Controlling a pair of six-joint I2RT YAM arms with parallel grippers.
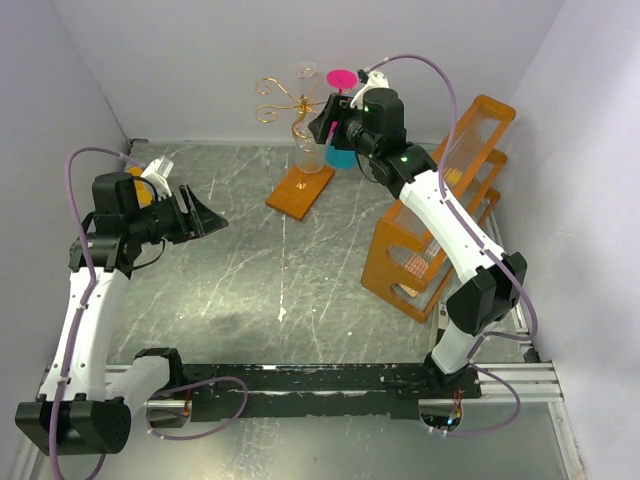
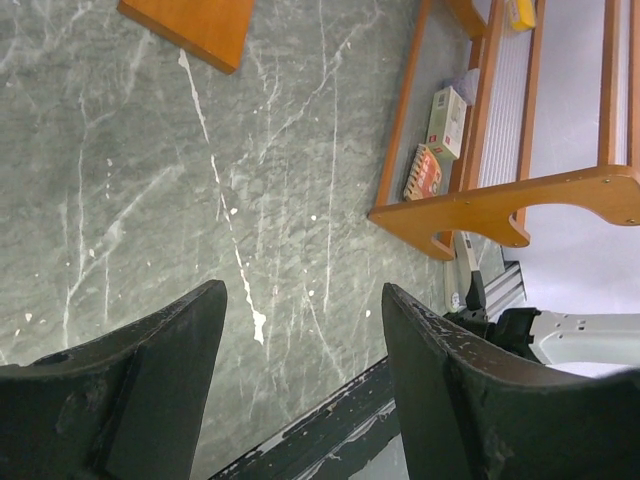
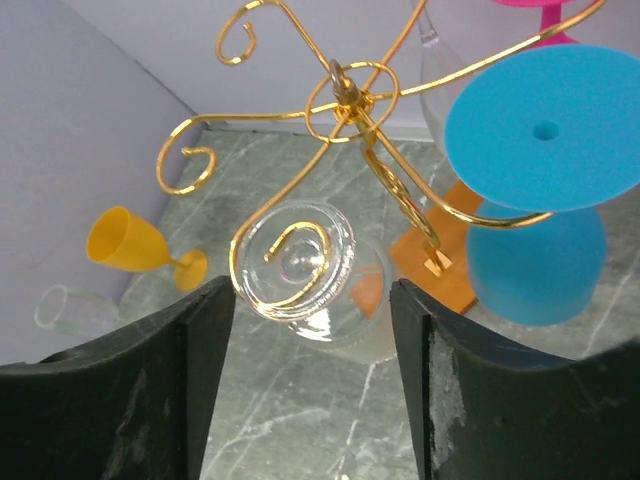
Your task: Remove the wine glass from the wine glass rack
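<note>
the wine glass rack (image 1: 285,100) stands in the upper middle of the top view, its gold scroll arms spreading from a central stem over a flat orange base (image 1: 300,190) on the grey marbled table (image 1: 300,290). the right gripper (image 1: 330,122) is raised beside the rack's right side, level with the arms.

in the right wrist view a clear wine glass (image 3: 295,262) hangs upside down in the middle of the frame, its round foot caught on a gold curl and its bowl below. the right gripper's (image 3: 308,300) two dark fingers (image 3: 140,400) stand apart along the bottom edge, one on each side of the glass. the left one overlaps the rim of the foot in the picture, but i cannot tell whether either finger touches the glass.

a blue glass (image 3: 540,130) hangs at the right of that frame and a pink glass (image 3: 540,8) is cut off at the top right. a yellow glass (image 3: 125,240) and another clear glass (image 3: 65,310) stand on the table at the left.

the left gripper (image 1: 212,218) hovers at the left middle of the top view, well apart from the rack. in its wrist view its fingers (image 2: 130,380) are spread wide with only bare table between them. a corner of the orange base sits at the top left and the big orange frame (image 2: 500,205) fills the right.
</note>
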